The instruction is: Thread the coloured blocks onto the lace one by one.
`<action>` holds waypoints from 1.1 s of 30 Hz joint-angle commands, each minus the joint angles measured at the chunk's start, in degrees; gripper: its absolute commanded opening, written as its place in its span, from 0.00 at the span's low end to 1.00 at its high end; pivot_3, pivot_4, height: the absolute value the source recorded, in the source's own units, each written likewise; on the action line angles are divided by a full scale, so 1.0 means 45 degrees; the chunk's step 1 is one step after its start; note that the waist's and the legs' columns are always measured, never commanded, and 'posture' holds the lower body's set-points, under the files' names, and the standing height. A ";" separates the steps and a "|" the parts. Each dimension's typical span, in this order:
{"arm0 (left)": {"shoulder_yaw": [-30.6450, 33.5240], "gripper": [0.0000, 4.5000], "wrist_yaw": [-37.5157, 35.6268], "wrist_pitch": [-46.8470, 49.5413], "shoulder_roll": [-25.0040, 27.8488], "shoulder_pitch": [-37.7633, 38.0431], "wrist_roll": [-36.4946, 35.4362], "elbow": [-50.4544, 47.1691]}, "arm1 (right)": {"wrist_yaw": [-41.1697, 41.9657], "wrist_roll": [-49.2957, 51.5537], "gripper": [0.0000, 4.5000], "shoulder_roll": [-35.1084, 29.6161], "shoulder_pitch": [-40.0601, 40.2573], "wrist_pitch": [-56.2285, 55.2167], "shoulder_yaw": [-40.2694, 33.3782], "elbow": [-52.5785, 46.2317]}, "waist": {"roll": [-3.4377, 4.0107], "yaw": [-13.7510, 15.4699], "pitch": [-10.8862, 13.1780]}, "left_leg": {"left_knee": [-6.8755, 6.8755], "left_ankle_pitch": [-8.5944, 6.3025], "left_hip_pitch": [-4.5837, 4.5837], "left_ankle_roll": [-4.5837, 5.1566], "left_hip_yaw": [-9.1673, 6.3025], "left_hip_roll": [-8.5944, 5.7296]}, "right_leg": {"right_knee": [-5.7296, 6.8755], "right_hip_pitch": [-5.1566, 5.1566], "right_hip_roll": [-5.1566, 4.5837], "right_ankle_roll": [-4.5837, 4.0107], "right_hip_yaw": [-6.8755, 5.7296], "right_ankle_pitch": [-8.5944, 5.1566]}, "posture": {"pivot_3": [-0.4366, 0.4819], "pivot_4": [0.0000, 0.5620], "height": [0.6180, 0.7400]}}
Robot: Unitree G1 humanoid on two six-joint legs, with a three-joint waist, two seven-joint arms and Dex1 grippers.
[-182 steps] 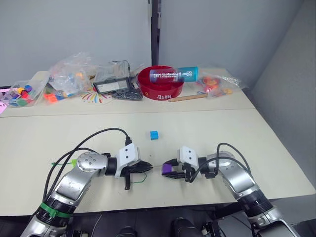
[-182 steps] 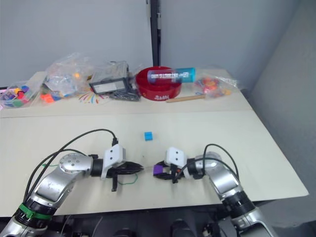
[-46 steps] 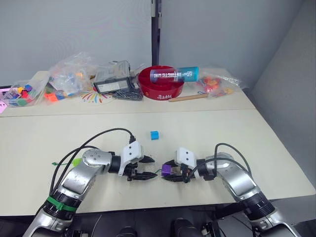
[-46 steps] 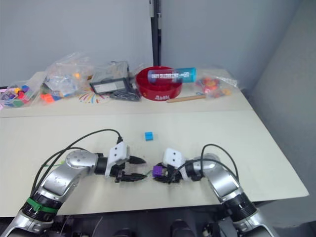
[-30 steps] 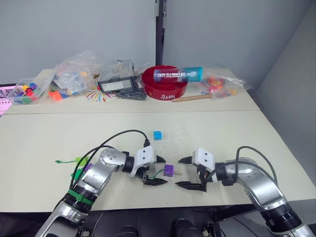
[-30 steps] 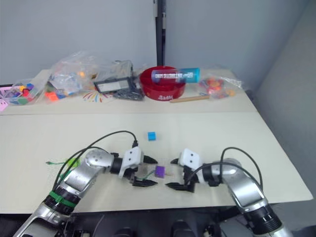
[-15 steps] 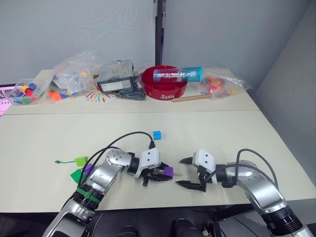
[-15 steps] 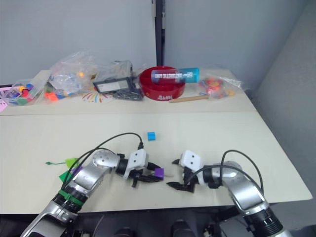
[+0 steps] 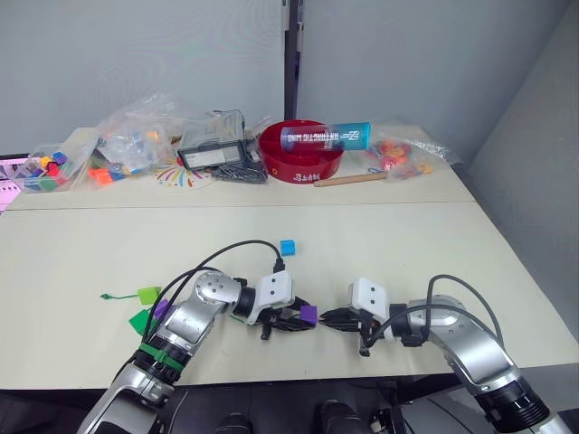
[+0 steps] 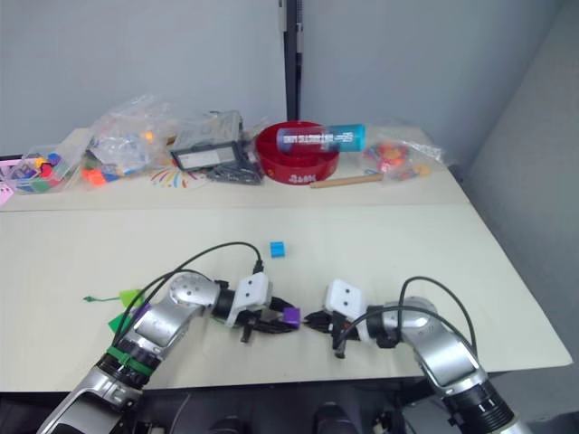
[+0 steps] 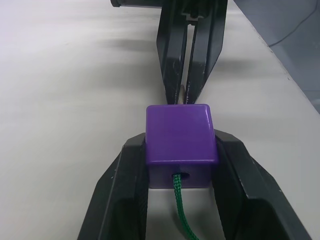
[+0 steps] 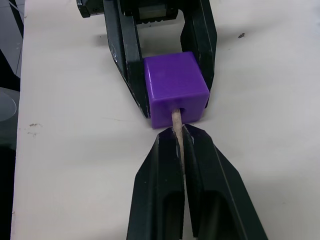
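Note:
A purple block [image 11: 180,137] sits between the fingers of my left gripper [image 9: 302,316], which is shut on it just above the table. The green lace [image 11: 178,205] enters its near hole, and the pale stiff tip [image 12: 176,118] sticks out of the far side. My right gripper [image 12: 179,133] is shut on that tip, right against the block. A sky blue block [image 9: 288,247] lies alone farther back. Lime green [image 9: 147,295], dark green [image 9: 140,319] and purple [image 9: 163,309] blocks lie by my left forearm, near the lace's tail [image 9: 112,297].
Along the back of the table [image 9: 507,262] stand a red bowl [image 9: 298,155] with a bottle [image 9: 326,137] across it, a black device [image 9: 211,154], a wooden stick [image 9: 348,180] and clear bags of bright pieces [image 9: 131,136]. Both grippers work close to the front edge.
My right gripper, open and a little to the right half a second ago, has moved left to the purple block and shut on the lace's tip. The left gripper keeps the block still.

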 commanded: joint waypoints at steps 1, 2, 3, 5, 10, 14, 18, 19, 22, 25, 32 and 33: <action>0.0036 0.26 -0.0218 -0.0167 0.0179 -0.0128 -0.0012 -0.0268 | 0.0048 0.0019 0.00 -0.0131 -0.0198 -0.0206 -0.0124 -0.0210 | 0.0000 -0.0005 0.0000 | 0.0000 0.0000 0.0001 0.0000 0.0000 0.0000 | 0.0000 0.0000 0.0000 0.0000 0.0000 0.0000 | 0.48 0.27 0.92; 0.0103 0.26 -0.0245 -0.0107 0.0236 -0.0126 -0.0043 -0.0334 | 0.0067 0.0016 0.00 -0.0145 -0.0208 -0.0213 -0.0140 -0.0190 | 0.0000 -0.0009 0.0000 | 0.0000 0.0000 0.0001 0.0000 0.0000 0.0000 | 0.0000 0.0000 0.0000 0.0000 0.0000 0.0000 | 0.48 0.27 0.92; 0.0215 0.26 -0.0242 -0.0017 0.0334 -0.0096 -0.0093 -0.0441 | 0.0079 0.0010 0.00 -0.0158 -0.0221 -0.0235 -0.0157 -0.0166 | 0.0000 -0.0012 0.0000 | 0.0000 0.0000 0.0001 0.0000 -0.0001 0.0000 | 0.0001 0.0000 0.0000 -0.0001 0.0000 0.0000 | 0.48 0.27 0.92; 0.0479 0.26 -0.0234 0.0143 0.0668 0.0065 -0.0182 -0.0685 | 0.0087 0.0012 0.00 -0.0167 -0.0256 -0.0296 -0.0204 -0.0079 | 0.0000 -0.0022 0.0000 | 0.0000 0.0000 0.0002 0.0000 -0.0002 0.0000 | 0.0002 -0.0001 0.0002 0.0000 0.0000 0.0000 | 0.48 0.27 0.92; 0.1325 0.26 -0.0236 0.0534 0.1944 0.0783 -0.0445 -0.1348 | 0.0093 0.0055 0.00 -0.0126 -0.0304 -0.0441 -0.0235 0.0027 | 0.0000 -0.0028 0.0000 | 0.0000 0.0000 0.0008 0.0000 -0.0002 0.0003 | 0.0005 -0.0002 0.0002 0.0000 -0.0001 0.0000 | 0.48 0.27 0.92; 0.2138 0.26 -0.0616 0.0779 0.3485 0.1692 -0.0822 -0.1912 | 0.0137 0.0091 0.00 -0.0061 -0.0367 -0.0474 -0.0160 0.0039 | 0.0001 -0.0089 0.0000 | -0.0001 -0.0001 0.0012 0.0001 0.0001 0.0009 | 0.0007 -0.0005 0.0006 -0.0001 0.0001 -0.0001 | 0.48 0.27 0.92; 0.2797 0.26 -0.0765 0.0717 0.4524 0.2341 -0.0995 -0.1820 | 0.0271 0.0144 0.00 -0.0046 -0.0432 -0.0471 -0.0076 0.0033 | 0.0002 -0.0055 0.0001 | -0.0002 -0.0001 0.0020 0.0001 0.0004 0.0013 | 0.0010 -0.0002 0.0006 0.0000 0.0000 -0.0002 | 0.48 0.27 0.92; 0.3009 0.26 -0.0900 0.0522 0.4912 0.2570 -0.0964 -0.1618 | 0.0325 0.0162 0.00 -0.0047 -0.0454 -0.0469 -0.0053 0.0019 | -0.0001 -0.0083 0.0003 | -0.0002 -0.0001 0.0019 0.0001 0.0005 0.0013 | 0.0009 -0.0002 0.0005 0.0000 -0.0001 -0.0002 | 0.48 0.27 0.92; 0.3912 0.26 -0.1470 -0.0653 0.6313 0.3567 -0.0896 -0.0248 | 0.0491 0.0208 0.00 -0.0054 -0.0528 -0.0454 -0.0009 -0.0012 | 0.0000 -0.0251 0.0002 | -0.0006 -0.0003 0.0028 0.0004 0.0008 0.0024 | 0.0012 -0.0006 0.0016 -0.0005 0.0001 -0.0005 | 0.48 0.27 0.92; 0.4339 0.26 -0.1710 -0.1827 0.7035 0.4058 -0.0827 0.1002 | 0.0593 0.0219 0.00 -0.0033 -0.0590 -0.0455 0.0026 -0.0007 | 0.0005 -0.0425 0.0002 | -0.0031 -0.0007 0.0072 0.0011 0.0017 0.0042 | 0.0025 0.0000 0.0036 -0.0029 0.0005 -0.0023 | 0.48 0.27 0.92; 0.4747 0.26 -0.1796 -0.3469 0.7432 0.4053 -0.0609 0.2965 | 0.0737 0.0191 0.00 0.0006 -0.0658 -0.0531 0.0052 0.0074 | 0.0031 -0.0455 0.0000 | -0.0034 -0.0009 0.0095 0.0015 0.0016 0.0054 | 0.0056 0.0002 0.0057 0.0017 0.0007 -0.0072 | 0.48 0.27 0.92; 0.4774 0.26 -0.1786 -0.3529 0.7404 0.4053 -0.0671 0.2988 | 0.0737 0.0182 0.00 0.0015 -0.0661 -0.0539 0.0066 0.0081 | 0.0034 -0.0461 0.0000 | -0.0034 -0.0009 0.0096 0.0015 0.0016 0.0054 | 0.0061 0.0001 0.0058 0.0016 0.0007 -0.0072 | 0.48 0.27 0.92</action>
